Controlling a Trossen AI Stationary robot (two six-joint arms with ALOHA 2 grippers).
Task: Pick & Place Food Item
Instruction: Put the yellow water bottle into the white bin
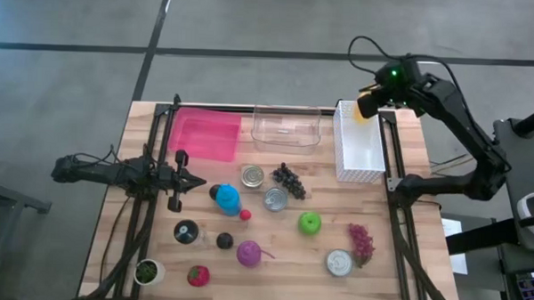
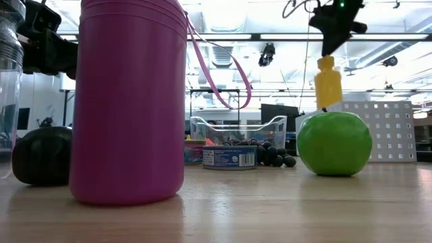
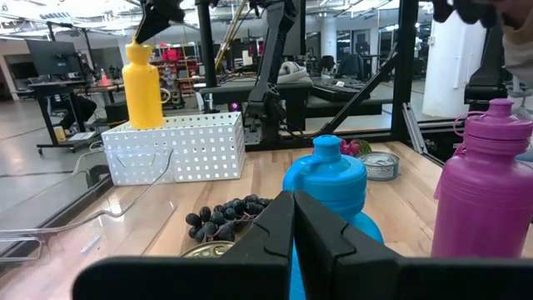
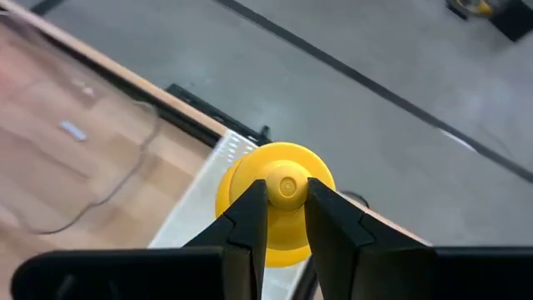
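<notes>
Right gripper (image 4: 286, 208) clamping yellow bottle (image 4: 279, 202) by cap, hanging above white perforated bin (image 1: 360, 142); lowering and release remaining. Left gripper (image 3: 293, 218) idling near blue bottle (image 3: 329, 179), jaws together.

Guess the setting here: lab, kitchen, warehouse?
Most likely a robotics lab or open workshop, not a kitchen. Behind the wooden table the low and left wrist views show an open room with ceiling strip lights, desks with monitors and metal rig frames. The floor is bare concrete.
</notes>
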